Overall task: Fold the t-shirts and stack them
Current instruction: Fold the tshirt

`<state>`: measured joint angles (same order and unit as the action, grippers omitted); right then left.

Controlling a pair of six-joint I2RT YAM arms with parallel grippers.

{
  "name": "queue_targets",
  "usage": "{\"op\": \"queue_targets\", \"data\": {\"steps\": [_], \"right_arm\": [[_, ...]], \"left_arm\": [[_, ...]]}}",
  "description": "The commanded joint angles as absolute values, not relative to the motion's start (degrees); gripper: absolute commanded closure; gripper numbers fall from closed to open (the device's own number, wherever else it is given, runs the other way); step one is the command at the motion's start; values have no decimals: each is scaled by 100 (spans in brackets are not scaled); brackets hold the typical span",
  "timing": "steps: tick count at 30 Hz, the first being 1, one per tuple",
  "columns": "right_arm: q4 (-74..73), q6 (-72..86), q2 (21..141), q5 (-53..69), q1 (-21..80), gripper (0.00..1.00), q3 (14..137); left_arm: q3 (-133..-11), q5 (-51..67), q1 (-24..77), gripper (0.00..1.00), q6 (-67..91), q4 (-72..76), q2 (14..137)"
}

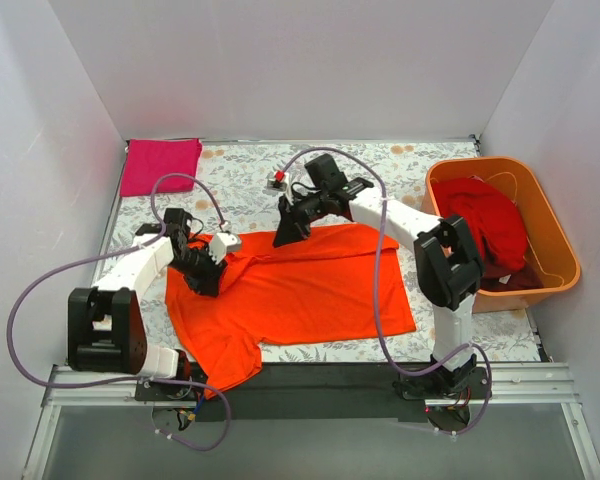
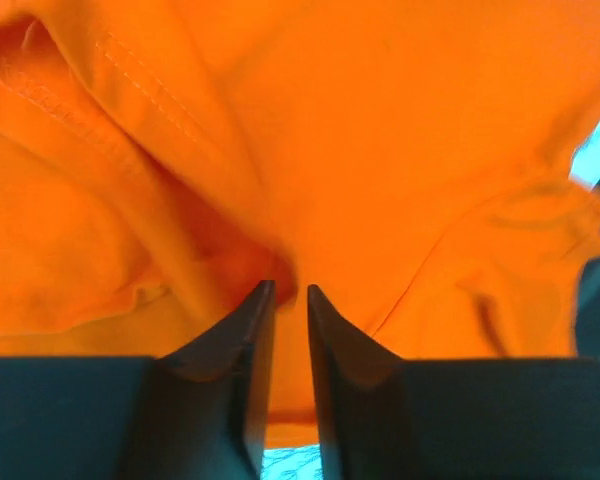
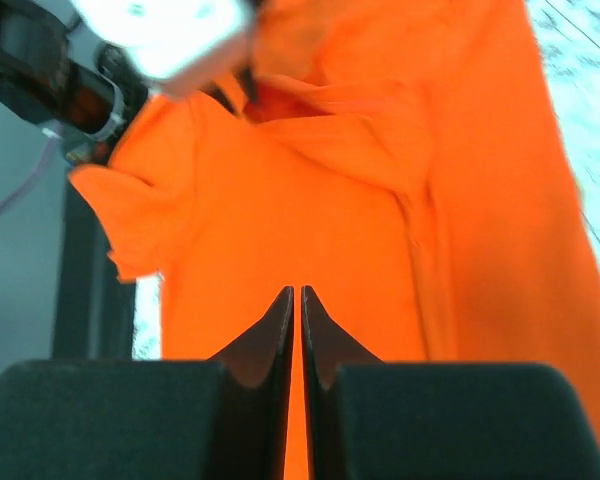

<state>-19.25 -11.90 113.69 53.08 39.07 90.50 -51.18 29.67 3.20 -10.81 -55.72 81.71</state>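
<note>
The bright orange t-shirt (image 1: 310, 290) lies spread over the middle of the table, rumpled at its left side. My left gripper (image 1: 208, 282) is slightly open and empty above a bunched fold of the orange shirt near its left sleeve; in the left wrist view the cloth (image 2: 380, 150) lies beneath the jaws of this gripper (image 2: 291, 290). My right gripper (image 1: 284, 234) is shut, empty, above the shirt; the right wrist view shows this gripper (image 3: 297, 292) with no cloth between its fingers. The magenta-pink t-shirt (image 1: 160, 165) lies folded at the back left. The deeper red t-shirt (image 1: 490, 225) is heaped in the tub.
A rigid orange plastic tub (image 1: 480, 162) stands at the right edge. A small red and white part sits at the right arm's wrist. The floral table cover (image 1: 400, 165) shows at the back. White walls close in three sides. The left arm's wrist (image 3: 165, 35) shows in the right wrist view.
</note>
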Motion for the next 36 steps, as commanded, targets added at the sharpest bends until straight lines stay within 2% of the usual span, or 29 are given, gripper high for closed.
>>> {"op": "queue_targets", "data": {"steps": [1, 5, 7, 11, 12, 16, 20, 26, 36], "right_arm": [[-3066, -2301, 11013, 4836, 3709, 89, 8711], [-3445, -2636, 10776, 4518, 3481, 88, 8534], [-3568, -2680, 10767, 4422, 3419, 88, 8543], [-3682, -2821, 10714, 4106, 3349, 88, 8534], [-3709, -2856, 10723, 4061, 3314, 88, 8517], [-3858, -2971, 10653, 3859, 3191, 89, 8403], [-3964, -3041, 10425, 3788, 2971, 90, 8227], [-4052, -3164, 10108, 3692, 2698, 91, 7946], [-4157, -3331, 9932, 3393, 2259, 91, 7752]], "left_arm": [[-4703, 2822, 395, 80, -2089, -5423, 7368], [-4439, 2733, 431, 65, -2417, -5301, 6901], [-4587, 2786, 422, 63, -2268, -5265, 6864], [-5297, 2866, 325, 62, -803, -4740, 7565], [-5465, 2752, 299, 62, -130, -4633, 8046], [-6327, 2821, 220, 58, 904, -4509, 9183], [-6591, 2409, 228, 59, 1300, -3930, 9676], [-6785, 2197, 368, 64, 1030, -4051, 10108], [-6469, 3234, 1291, 69, 572, -4983, 9510]]}}
